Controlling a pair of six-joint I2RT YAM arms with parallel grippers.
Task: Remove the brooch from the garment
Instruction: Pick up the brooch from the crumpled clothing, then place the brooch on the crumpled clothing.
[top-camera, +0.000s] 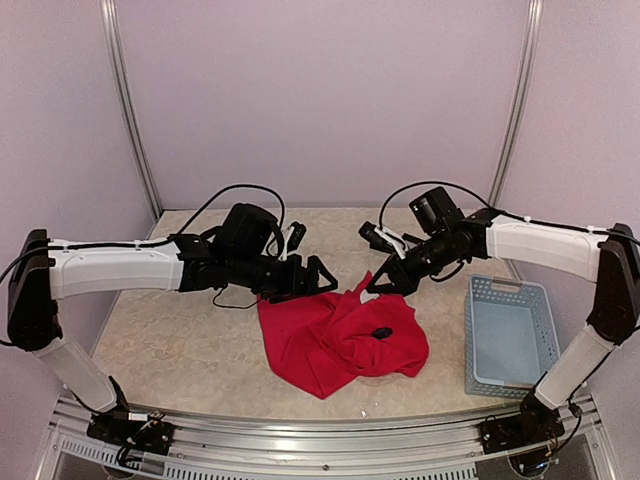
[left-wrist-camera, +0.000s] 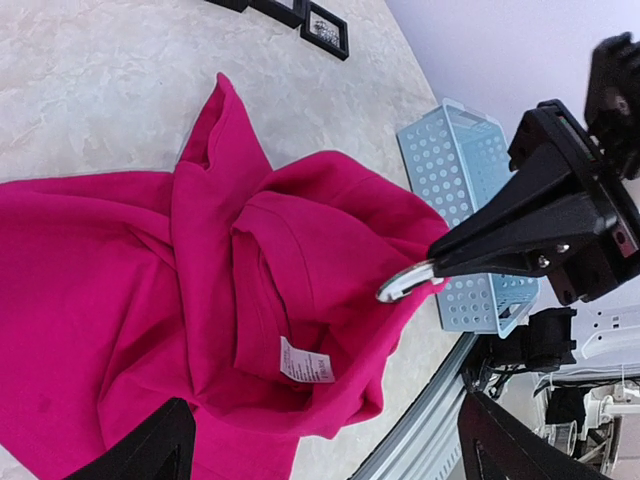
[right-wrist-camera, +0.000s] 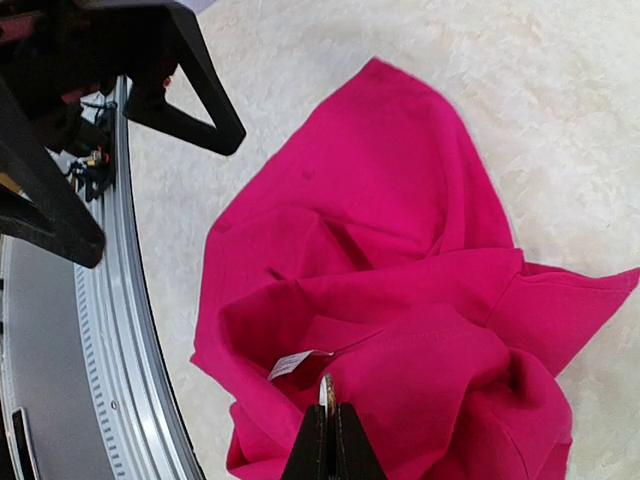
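From where I stand, the job looks to be at the hold-and-expose stage, and the brooch is not yet off. The large, bright red soft fabric garment (top-camera: 330, 345) lies crumpled on the pale marbled worktop (top-camera: 180, 330), between the two arms and just left of the pale blue perforated plastic basket (top-camera: 508, 288).

The right gripper (top-camera: 376, 285) has its fingers pressed together, and from above they seem to pinch a peak of the cloth, which rises to its tips at the garment's far edge. A small silvery curved piece (left-wrist-camera: 403, 284) shows right at those tips. I cannot tell whether it belongs to the gripper or to something it holds.

The left gripper (top-camera: 322, 277) hangs just above the garment's upper left edge with its fingers spread wide, holding nothing.

A small dark oval spot (top-camera: 381, 331) sits on the cloth near the middle right, below the right gripper. I take that to be the brooch, though it is too small to be sure, and neither wrist view shows it. A white sewn-in label (right-wrist-camera: 290, 363) lies among the folds.

My guess is that the next move asks the right side to keep the fabric taut while the spread left gripper travels across to the dark spot, comes down squarely on it and closes on the brooch alone, not on a fold of cloth.
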